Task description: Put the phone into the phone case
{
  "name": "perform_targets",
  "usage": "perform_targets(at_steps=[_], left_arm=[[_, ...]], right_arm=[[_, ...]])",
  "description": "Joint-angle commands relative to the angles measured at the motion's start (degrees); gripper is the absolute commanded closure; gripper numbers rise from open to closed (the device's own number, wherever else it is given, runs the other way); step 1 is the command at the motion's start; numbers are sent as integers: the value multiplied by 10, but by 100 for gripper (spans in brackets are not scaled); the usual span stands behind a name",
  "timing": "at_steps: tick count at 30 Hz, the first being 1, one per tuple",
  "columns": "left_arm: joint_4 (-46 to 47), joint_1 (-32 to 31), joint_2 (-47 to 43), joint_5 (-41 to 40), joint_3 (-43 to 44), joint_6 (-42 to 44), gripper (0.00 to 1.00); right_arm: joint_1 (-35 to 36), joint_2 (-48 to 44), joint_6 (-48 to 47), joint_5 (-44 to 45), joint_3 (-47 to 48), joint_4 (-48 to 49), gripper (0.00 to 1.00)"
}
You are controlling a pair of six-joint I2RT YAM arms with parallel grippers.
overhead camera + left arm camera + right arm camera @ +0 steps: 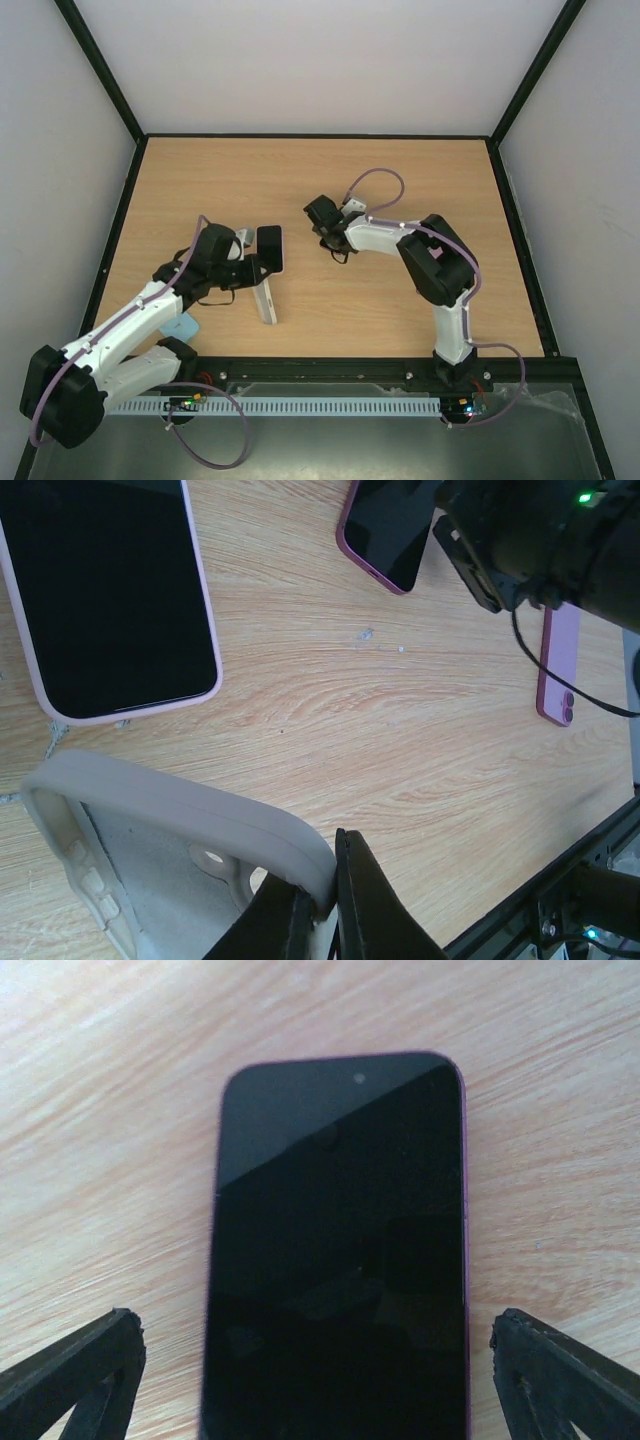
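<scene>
Beige phone case (180,830) is getting pinched by its side wall in the left gripper (328,895), jaws clamped tight on it, up above the wooden worktop (400,740). Purple phone (335,1250) is lying screen-up on that worktop, and the right gripper (315,1330) is hovering right over it, jaws spread wide, one finger on either side, not touching it.

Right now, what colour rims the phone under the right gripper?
Purple rim on the phone; clearest in right wrist view.

- My right wrist view cuts the purple phone (335,1250) off at its lower end.
- The beige phone case (170,850) runs past my left wrist view's bottom edge.
</scene>
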Motion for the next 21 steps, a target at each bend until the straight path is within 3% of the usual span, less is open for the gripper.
perform_targets(at_steps=[1, 13, 21], left_arm=[[-4, 1, -8, 13, -9, 12, 98], [-1, -4, 4, 11, -6, 4, 96], [45, -73, 64, -12, 0, -46, 96]], right_arm=[[-6, 37, 8, 21, 30, -36, 9], [-6, 58, -14, 16, 15, -66, 22], [-7, 11, -59, -12, -68, -33, 33]])
